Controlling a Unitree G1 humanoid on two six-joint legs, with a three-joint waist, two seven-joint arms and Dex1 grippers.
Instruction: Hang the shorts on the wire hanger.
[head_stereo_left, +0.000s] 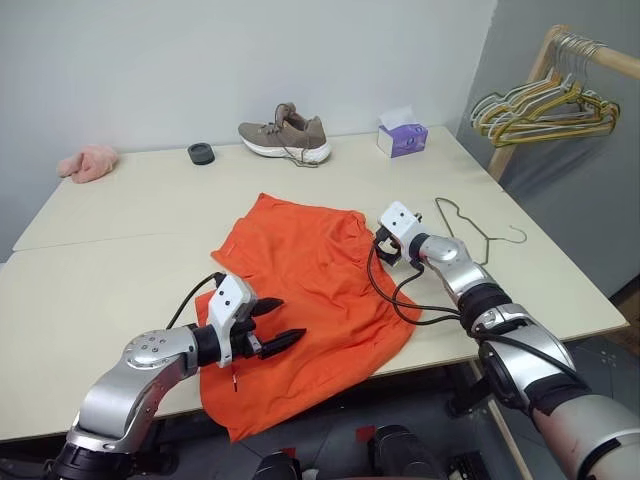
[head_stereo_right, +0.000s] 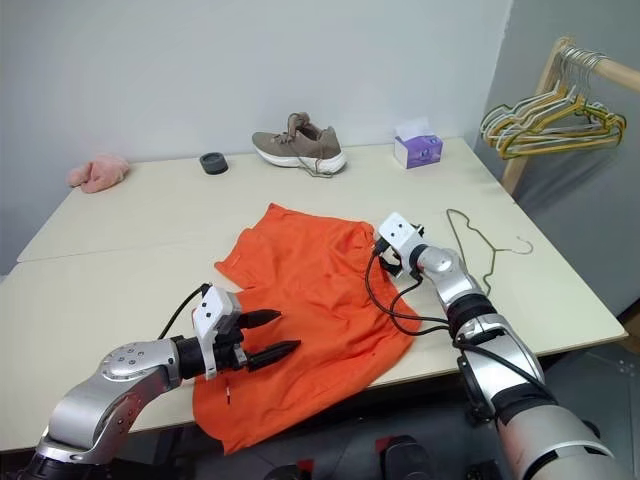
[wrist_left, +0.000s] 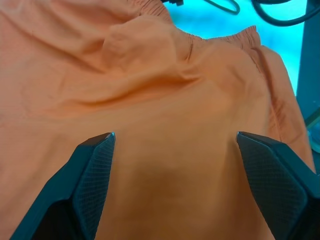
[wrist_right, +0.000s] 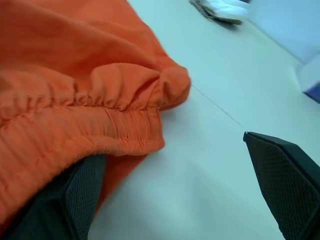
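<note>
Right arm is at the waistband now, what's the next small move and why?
Probably close the right gripper on the waistband: its open jaws sit at the shorts edge, one finger already under the elastic. The wire hanger lies untouched beside them.

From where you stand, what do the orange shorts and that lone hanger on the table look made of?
The shorts: thin, matte woven fabric, probably synthetic; it creases softly and the waistband is gathered elastic. The wire hanger: thin bent metal wire with a dull brassy finish, going by its slim outline.
</note>
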